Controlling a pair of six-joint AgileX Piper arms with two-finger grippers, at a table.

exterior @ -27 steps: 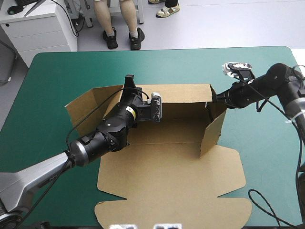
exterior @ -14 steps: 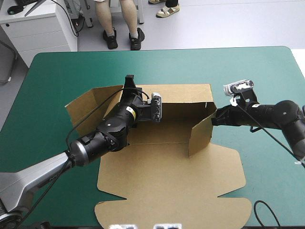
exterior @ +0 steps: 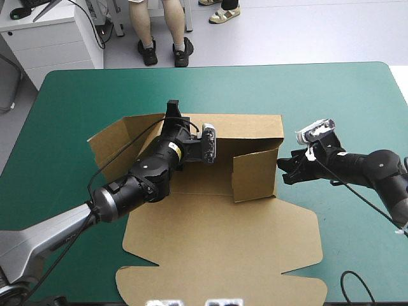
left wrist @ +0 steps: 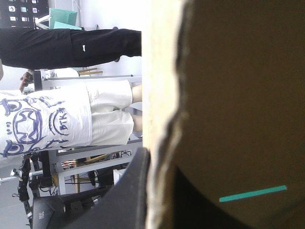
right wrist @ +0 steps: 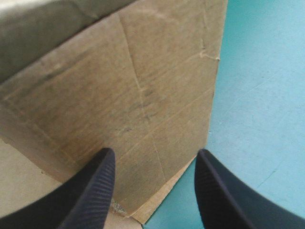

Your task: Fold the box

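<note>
Looking down on the worktop, I am seeing the brown box lying open across its middle, and I am placing everything else by that box. Its lid panel is lying flat on the side nearest me. Its far wall is standing upright. Its left flap is splaying outward and leaning away from the box's floor. Its right side wall is standing on edge, swung inward over the box's floor, with its free end reaching toward the middle.

My left arm is reaching across the box's floor to the far wall. The left claw is pinching the top edge of that wall. In the left wrist view the board's edge is running straight up between the two black fingers, which are all but closed on it, so the left claw is gripping the box.

My right arm is coming in from outside the box's right side. The right claw is sitting just beside the outer face of the right side wall. In its own view the right claw is standing open and gripping nothing, its black fingers apart with the brown face ahead of them. I cannot tell whether they are touching it.
</note>
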